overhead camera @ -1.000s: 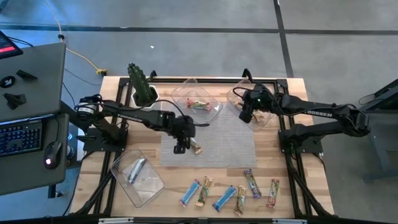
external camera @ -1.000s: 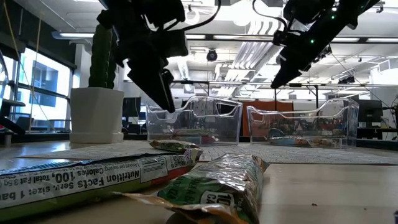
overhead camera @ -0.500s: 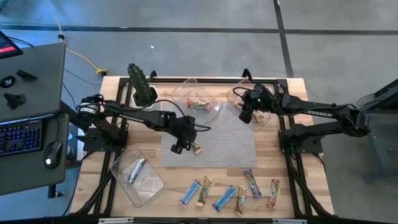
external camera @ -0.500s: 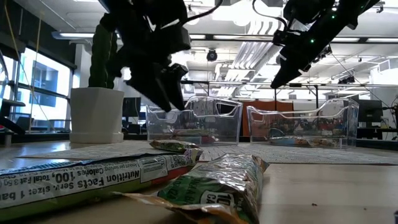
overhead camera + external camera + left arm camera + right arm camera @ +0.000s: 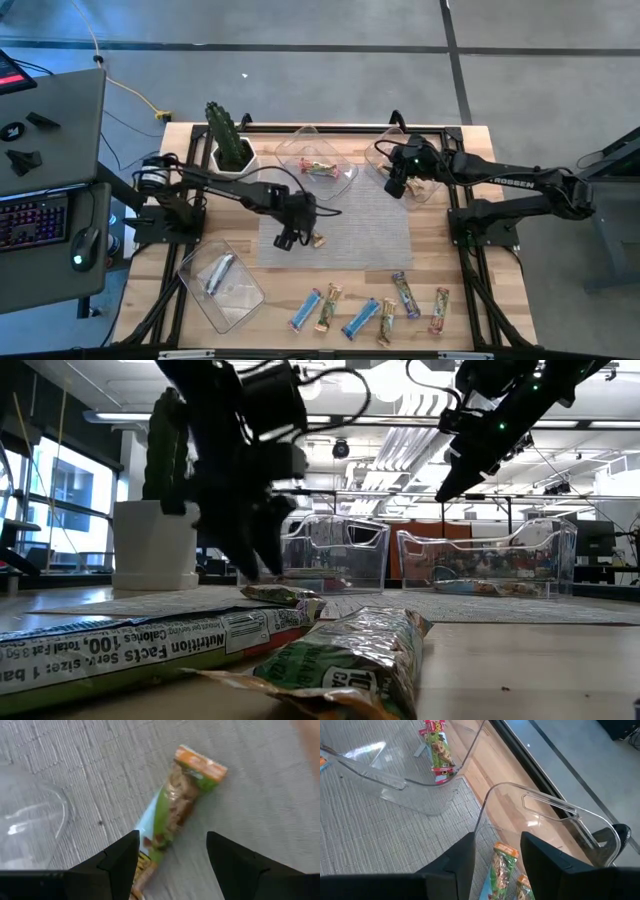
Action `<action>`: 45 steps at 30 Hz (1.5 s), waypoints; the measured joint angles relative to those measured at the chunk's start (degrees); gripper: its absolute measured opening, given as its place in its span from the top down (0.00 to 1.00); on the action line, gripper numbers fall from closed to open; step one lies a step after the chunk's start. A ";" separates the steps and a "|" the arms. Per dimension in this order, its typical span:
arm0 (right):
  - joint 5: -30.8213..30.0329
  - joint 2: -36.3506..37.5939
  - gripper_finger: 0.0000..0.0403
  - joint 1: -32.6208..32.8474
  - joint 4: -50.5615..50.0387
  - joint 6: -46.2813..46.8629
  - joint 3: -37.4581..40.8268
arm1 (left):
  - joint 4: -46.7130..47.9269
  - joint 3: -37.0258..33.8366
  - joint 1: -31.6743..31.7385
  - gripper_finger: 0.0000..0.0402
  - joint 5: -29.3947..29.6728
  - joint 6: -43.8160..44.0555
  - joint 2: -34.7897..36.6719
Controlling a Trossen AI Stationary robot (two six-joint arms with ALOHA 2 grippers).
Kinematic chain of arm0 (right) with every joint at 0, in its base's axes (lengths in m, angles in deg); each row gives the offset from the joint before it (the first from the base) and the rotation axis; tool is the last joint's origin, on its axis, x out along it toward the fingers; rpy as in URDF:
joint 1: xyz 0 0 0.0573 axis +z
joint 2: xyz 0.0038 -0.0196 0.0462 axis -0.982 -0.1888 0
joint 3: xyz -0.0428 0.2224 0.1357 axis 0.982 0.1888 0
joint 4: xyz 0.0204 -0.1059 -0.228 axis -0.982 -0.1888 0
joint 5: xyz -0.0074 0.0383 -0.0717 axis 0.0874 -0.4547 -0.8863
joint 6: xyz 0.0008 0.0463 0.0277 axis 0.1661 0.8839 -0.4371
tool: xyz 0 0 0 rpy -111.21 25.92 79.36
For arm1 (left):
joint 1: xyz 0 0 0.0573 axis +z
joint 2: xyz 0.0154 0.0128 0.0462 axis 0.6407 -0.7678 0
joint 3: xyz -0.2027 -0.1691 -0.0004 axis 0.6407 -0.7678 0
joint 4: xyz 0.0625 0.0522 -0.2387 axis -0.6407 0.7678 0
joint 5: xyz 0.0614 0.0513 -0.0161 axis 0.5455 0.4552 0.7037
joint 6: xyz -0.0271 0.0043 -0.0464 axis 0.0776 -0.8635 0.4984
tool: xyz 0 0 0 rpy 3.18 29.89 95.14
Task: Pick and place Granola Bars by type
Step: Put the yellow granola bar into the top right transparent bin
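A green-and-orange granola bar (image 5: 181,805) lies flat on the grey mat (image 5: 370,235) at mid-table. My left gripper (image 5: 291,238) hangs open just above it, slanting down, and its fingers stand on either side of the bar's nearer end (image 5: 150,845) without touching. The low view shows this gripper (image 5: 255,560) close over the bar (image 5: 285,595). My right gripper (image 5: 397,186) waits open above the clear tray at the far right (image 5: 540,802), which holds bars of the same kind (image 5: 501,865). Several more granola bars (image 5: 365,310) lie in a row near the front edge.
A clear tray at the far middle (image 5: 345,172) holds a red bar (image 5: 320,167). Another clear tray at the near left (image 5: 240,300) holds a silver bar (image 5: 218,273). A potted cactus (image 5: 228,135) stands at the far left.
My left gripper has come down toward the green-and-orange bar on the mat and rolled about its own axis, staying open. The bar has not moved.
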 joint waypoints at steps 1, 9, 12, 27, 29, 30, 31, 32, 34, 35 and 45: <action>0.02 0.00 0.65 0.00 0.00 -0.01 0.00 | 0.04 0.02 0.00 0.44 0.18 -0.94 -0.68; 1.60 -0.11 0.65 -0.02 -0.03 -0.01 0.00 | -2.69 0.21 -0.03 0.44 8.39 -4.07 -4.35; 2.52 -0.11 0.65 0.00 0.02 -0.01 0.00 | -3.07 0.21 -0.04 0.44 8.48 -4.07 -4.41; 8.87 -0.11 0.65 0.10 0.51 -2.64 0.00 | -3.99 0.10 -0.02 0.76 11.54 -3.90 -4.61; 13.04 -0.11 0.66 1.10 1.69 -4.40 0.00 | -3.92 0.43 0.00 0.81 11.70 -3.51 -4.64; 14.63 -0.11 0.66 1.91 2.41 -5.43 0.00 | -3.31 1.08 0.00 0.83 11.69 -2.85 -4.71; 16.31 -0.11 0.66 2.87 3.02 -6.87 0.00 | -2.93 1.84 0.00 0.84 11.65 -1.81 -4.74; 17.98 -0.11 0.67 3.91 3.50 -8.62 0.00 | -2.53 2.82 0.00 0.85 11.59 -0.76 -4.79; 20.96 -0.11 0.68 6.51 5.35 -11.40 -0.02 | -2.10 5.05 0.00 0.86 11.55 0.56 -4.76; 22.11 -0.11 0.69 7.96 6.41 -12.23 -0.01 | -1.89 6.18 0.00 0.86 11.51 1.46 -4.76; 5.90 -1.71 0.73 22.28 11.99 -13.05 -0.02 | -0.14 19.81 0.00 0.87 11.15 11.55 -4.70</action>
